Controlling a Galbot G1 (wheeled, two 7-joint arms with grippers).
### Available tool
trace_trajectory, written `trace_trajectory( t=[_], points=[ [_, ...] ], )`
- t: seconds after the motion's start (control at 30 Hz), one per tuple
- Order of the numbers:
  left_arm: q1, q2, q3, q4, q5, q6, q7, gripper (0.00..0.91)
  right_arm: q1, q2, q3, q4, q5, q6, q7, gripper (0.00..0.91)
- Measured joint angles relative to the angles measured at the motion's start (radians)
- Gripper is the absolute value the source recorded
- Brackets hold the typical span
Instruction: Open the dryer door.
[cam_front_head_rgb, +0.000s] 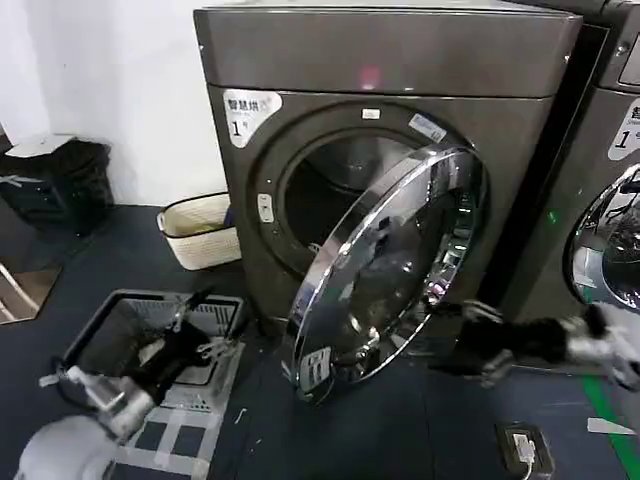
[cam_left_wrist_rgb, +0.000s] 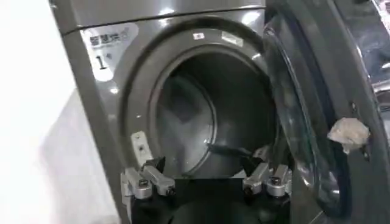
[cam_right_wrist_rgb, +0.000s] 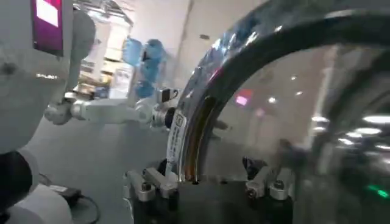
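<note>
From the head: dryer (cam_front_head_rgb: 400, 60) standing square ahead, dryer door (cam_front_head_rgb: 390, 270) swung well off the round opening and angled out toward the floor, hinged on the side nearer the second machine (cam_front_head_rgb: 615, 150). Right gripper (cam_front_head_rgb: 470, 338) reaching in low against the outer edge of the chrome rim. Left gripper (cam_front_head_rgb: 205, 347) hanging apart from the door, above a grey basket (cam_front_head_rgb: 100, 340) on the floor. From the left wrist: left gripper (cam_left_wrist_rgb: 207, 182) spread wide with nothing between the fingers (cam_left_wrist_rgb: 146, 181), facing the drum opening (cam_left_wrist_rgb: 201, 115), the dark inner side of the door (cam_left_wrist_rgb: 304, 122) standing off to one side. From the right wrist: right gripper (cam_right_wrist_rgb: 207, 182) also spread, not clenched, with the chrome rim (cam_right_wrist_rgb: 183, 140) running down just beside one finger (cam_right_wrist_rgb: 149, 182) and tinted glass across the rest of the gap; looks hooked or pressed on the edge rather than pinched, though contact is hard to confirm. Judged step: mid-swing, latch released, door roughly halfway. Next move likely calls for carrying the rim farther round its arc, following the hinge instead of pulling straight, and keeping the finger from slipping off the slick chrome.
</note>
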Motion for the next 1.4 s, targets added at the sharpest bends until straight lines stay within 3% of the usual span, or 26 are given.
trace_trajectory(
  t=[0.13, 0.3, 0.43, 0.63, 0.77, 0.9, 1.27, 1.4],
  points=[
    [-0.069, 0.007, 0.079, 0.029, -0.004, -0.016, 0.008, 0.907, -0.198, 0.013, 0.222, 0.056, 0.03, 0.034, 0.055, 0.907],
    [-0.146, -0.006, 0.19, 0.055, -0.007, -0.027, 0.011, 0.907, -0.473, 0.09, 0.489, 0.129, 0.017, 0.137, 0.192, 0.907],
    [-0.201, -0.019, 0.275, 0.076, -0.008, -0.035, 0.012, 0.907, -0.651, 0.207, 0.675, 0.212, -0.057, 0.19, 0.389, 0.907],
    [-0.28, -0.031, 0.386, 0.11, -0.014, -0.054, 0.012, 0.907, -0.833, 0.414, 0.855, 0.343, -0.098, 0.227, 0.633, 0.907],
    [-0.33, -0.047, 0.46, 0.136, -0.015, -0.066, 0.01, 0.907, -0.88, 0.549, 0.919, 0.396, -0.215, 0.257, 0.812, 0.907],
    [-0.379, -0.069, 0.528, 0.161, -0.015, -0.072, -0.001, 0.907, -0.901, 0.677, 0.965, 0.432, -0.391, 0.179, 1.074, 0.907],
    [-0.529, -0.177, 0.716, 0.263, 0.001, -0.063, -0.045, 0.907, -0.798, 0.899, 1.164, 0.453, -0.625, -0.143, 1.525, 0.907],
    [-0.576, -0.231, 0.763, 0.302, 0.004, -0.061, -0.056, 0.907, -0.762, 0.951, 1.292, 0.419, -0.712, -0.208, 1.611, 0.907]
  ],
)
